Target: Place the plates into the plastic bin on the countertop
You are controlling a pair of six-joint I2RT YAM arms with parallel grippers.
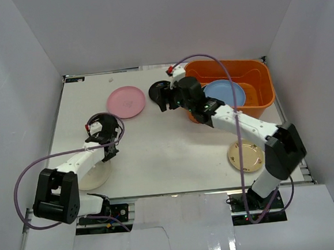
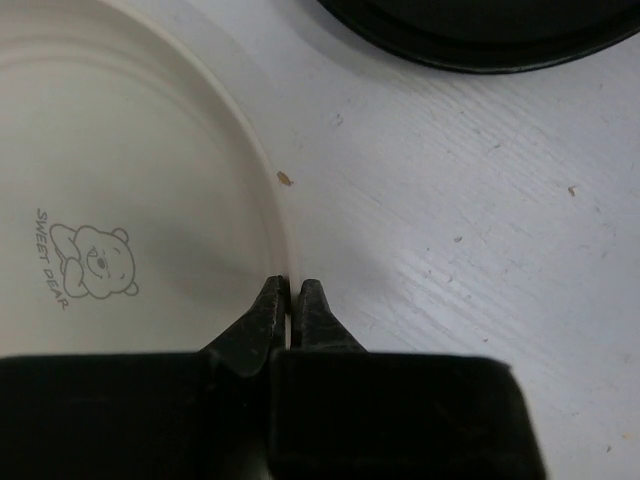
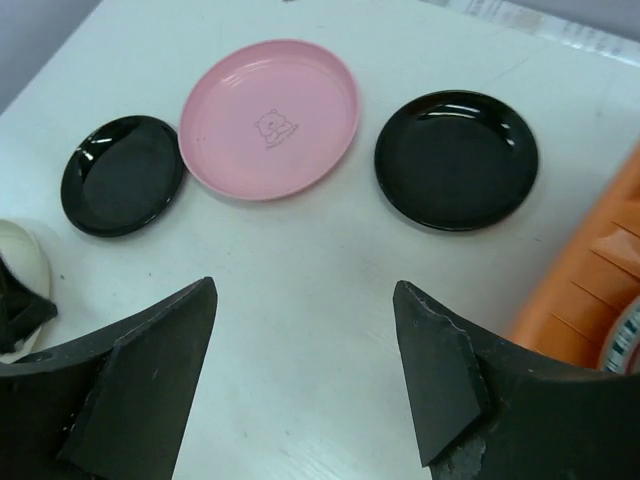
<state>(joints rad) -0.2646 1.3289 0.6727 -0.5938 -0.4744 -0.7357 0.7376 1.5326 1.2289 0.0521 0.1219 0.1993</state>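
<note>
The orange plastic bin (image 1: pixel 256 71) stands at the back right of the white countertop (image 1: pixel 158 154) with a light blue plate (image 1: pixel 228 91) in it. My left gripper (image 2: pixel 290 296) is shut on the rim of the cream plate (image 2: pixel 130 200), which lies at the near left (image 1: pixel 93 178). My right gripper (image 3: pixel 303 290) is open and empty above bare tabletop, left of the bin (image 3: pixel 590 270). Ahead of it lie the pink plate (image 3: pixel 270 118) and two glossy black plates (image 3: pixel 457 158) (image 3: pixel 122 174). The sunburst plate (image 1: pixel 246 155) lies near right. No green-rimmed plate shows.
White walls close in the table on the left, back and right. The right arm (image 1: pixel 242 125) stretches diagonally across the right half, past the bin's near-left corner. The left arm (image 1: pixel 80 161) lies over the cream plate.
</note>
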